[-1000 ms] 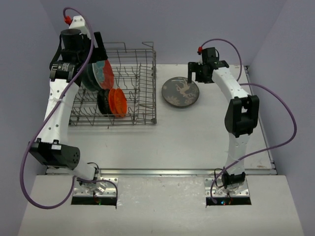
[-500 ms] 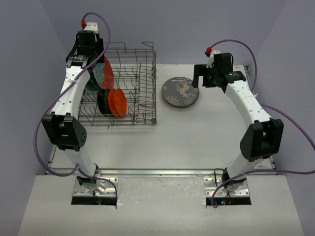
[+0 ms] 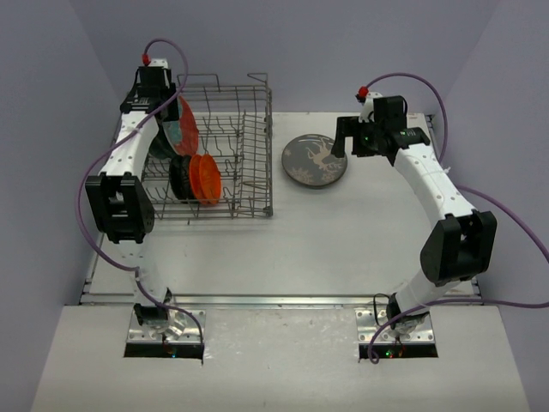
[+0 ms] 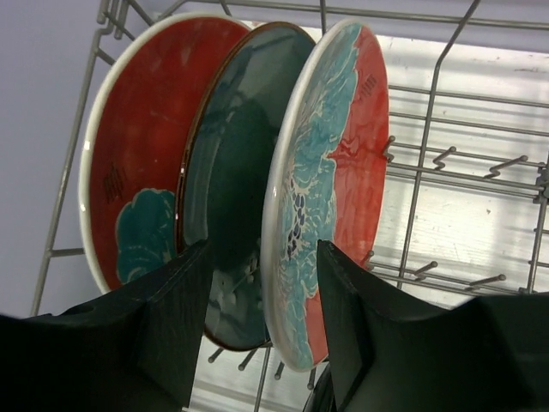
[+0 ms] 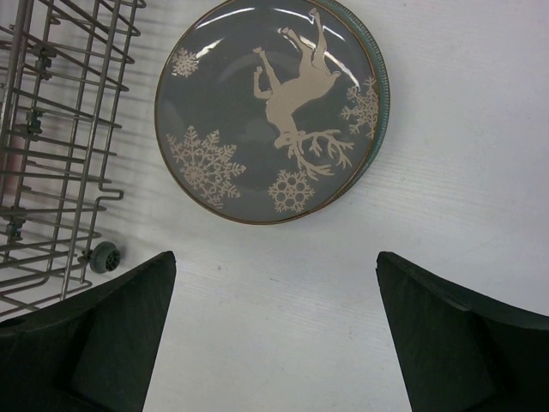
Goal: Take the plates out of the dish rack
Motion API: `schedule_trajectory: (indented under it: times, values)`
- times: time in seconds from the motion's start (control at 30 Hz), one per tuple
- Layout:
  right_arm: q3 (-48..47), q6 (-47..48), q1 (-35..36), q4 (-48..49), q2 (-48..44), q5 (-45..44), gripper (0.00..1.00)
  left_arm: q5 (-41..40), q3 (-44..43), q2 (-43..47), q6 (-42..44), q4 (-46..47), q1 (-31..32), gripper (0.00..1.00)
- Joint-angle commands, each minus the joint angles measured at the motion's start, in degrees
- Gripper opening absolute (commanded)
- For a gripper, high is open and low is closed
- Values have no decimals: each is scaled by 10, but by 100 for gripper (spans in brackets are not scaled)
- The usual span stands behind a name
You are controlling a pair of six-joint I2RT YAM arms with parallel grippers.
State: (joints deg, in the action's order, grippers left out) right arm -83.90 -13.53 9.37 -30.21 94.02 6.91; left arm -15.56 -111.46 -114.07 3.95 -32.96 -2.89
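The dish rack stands at the table's back left. Three large plates stand upright in it: a red one with a teal flower, a dark teal one, and a red and teal floral one in front. Two small black plates and two orange plates stand nearer. My left gripper is open, its jaws on either side of the front floral plate's rim. A grey-blue reindeer plate lies flat on the table. My right gripper is open and empty just short of it.
The rack's wires and upright tines surround the plates. The rack's corner with a small wheel lies left of the right gripper. The back wall is close behind the rack.
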Motion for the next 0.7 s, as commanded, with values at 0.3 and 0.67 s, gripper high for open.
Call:
schedule_trajectory:
  times: [0.3,0.67]
  values:
    - [-7,-10,0,5,-9,24,99,78,-40,-53,-33,6,-9,26]
    - [-10,-16,0,1,-14,38,99,69,-43,-12,-57,15,-11,0]
